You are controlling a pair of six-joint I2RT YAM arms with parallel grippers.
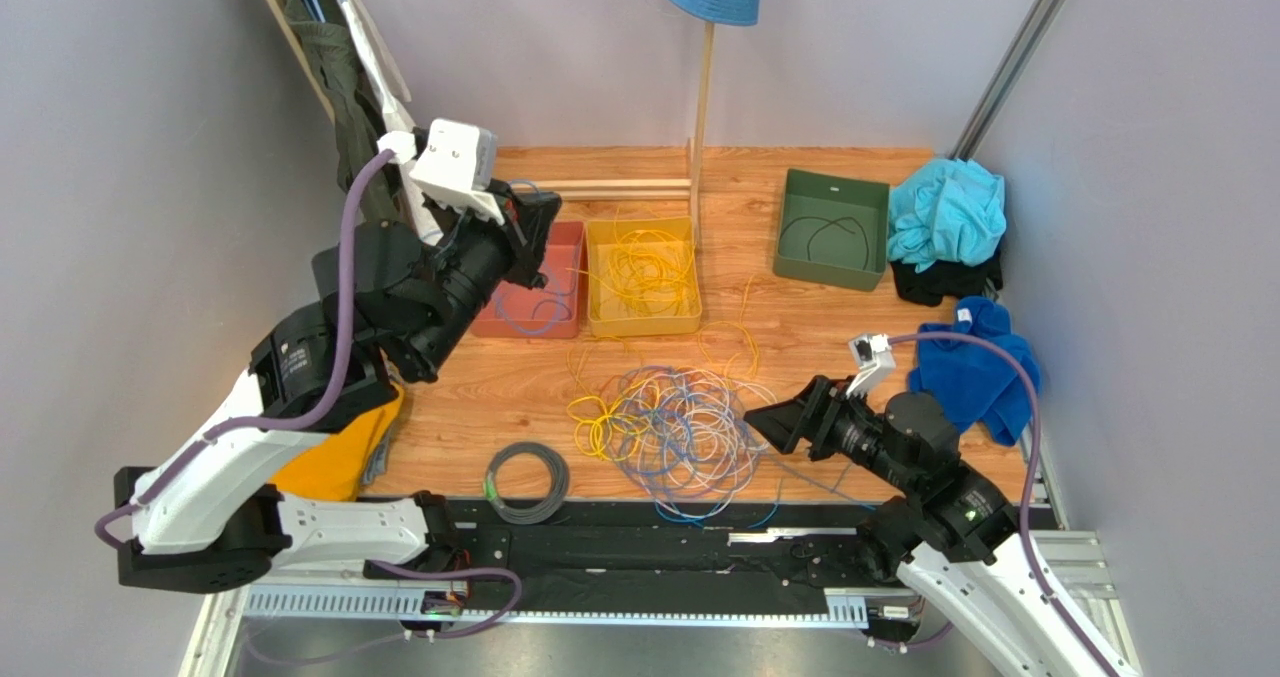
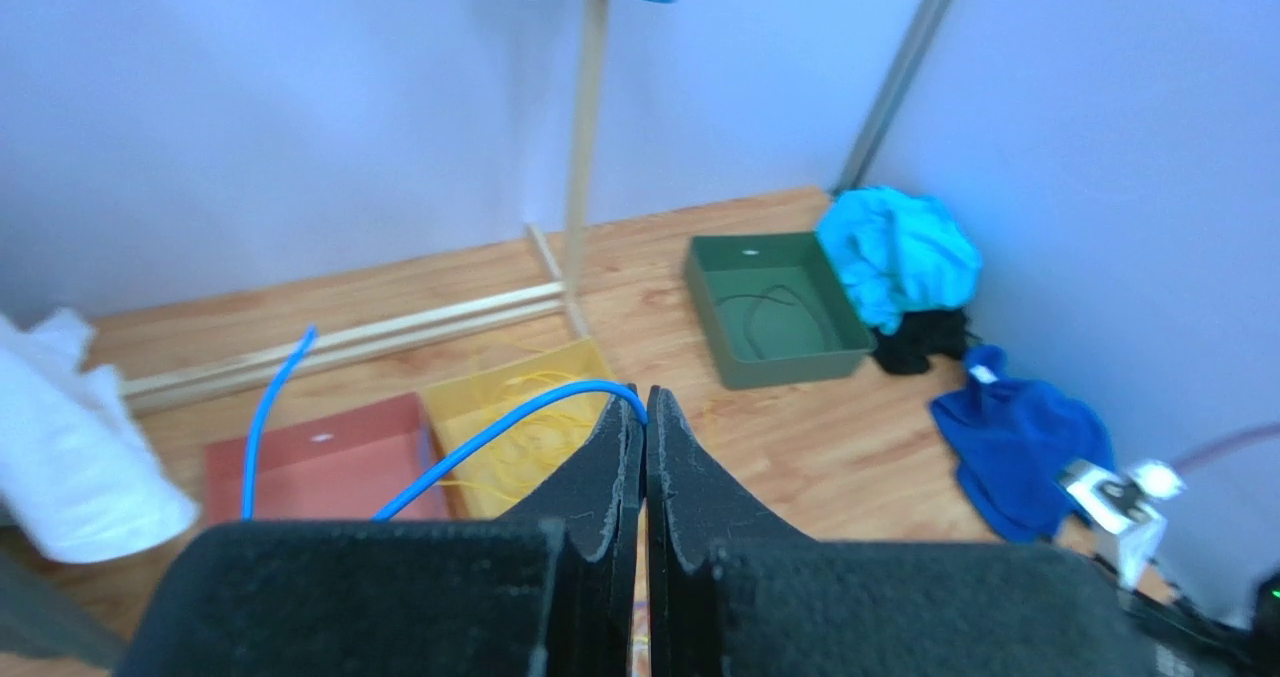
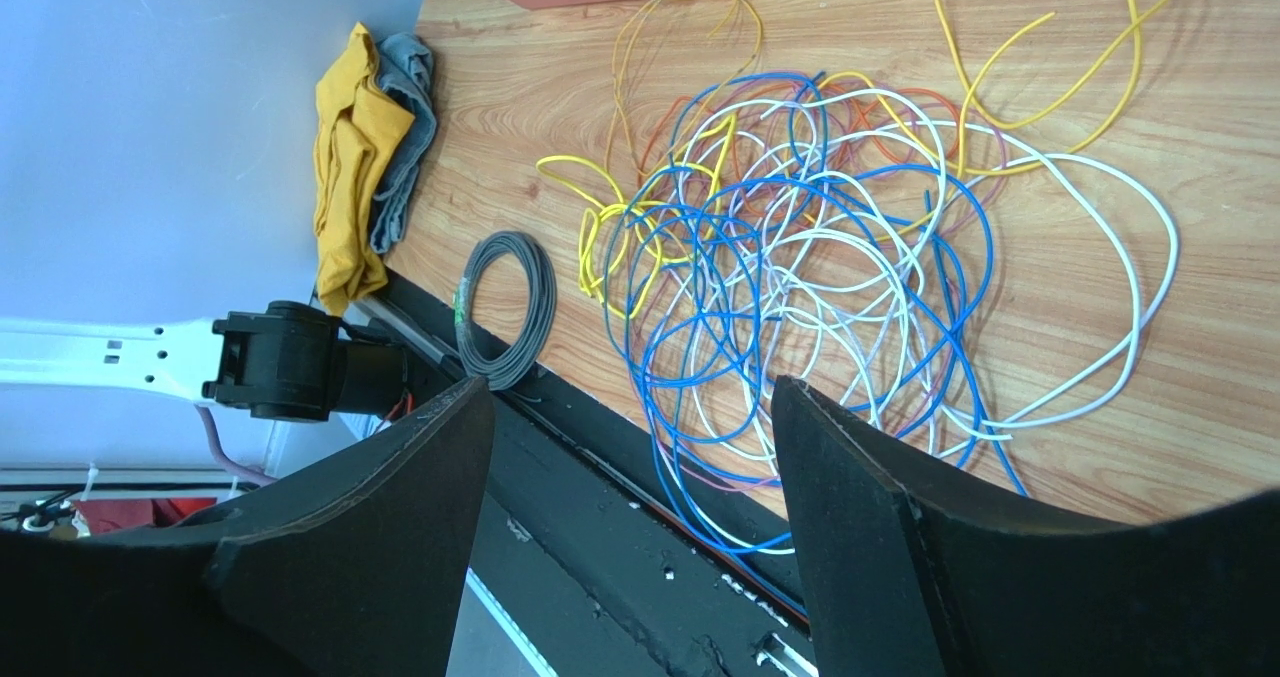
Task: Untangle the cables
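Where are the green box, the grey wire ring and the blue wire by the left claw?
Dark green rectangular box [image 1: 827, 274]: top view, near wall.
Dark grey coiled wire ring [image 1: 561, 482]: top view, ring's right side.
Thin blue cable [image 2: 519, 407]: left wrist view, arch beside the left claw [image 2: 646, 407].

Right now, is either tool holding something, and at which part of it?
The left tool is shut on a blue cable, pinched between its tips; whether near the cable's end cannot be told. The right tool is open and holds nothing.

Thin yellow, blue, pale cables [image 1: 676, 425] in one loose flat tangle
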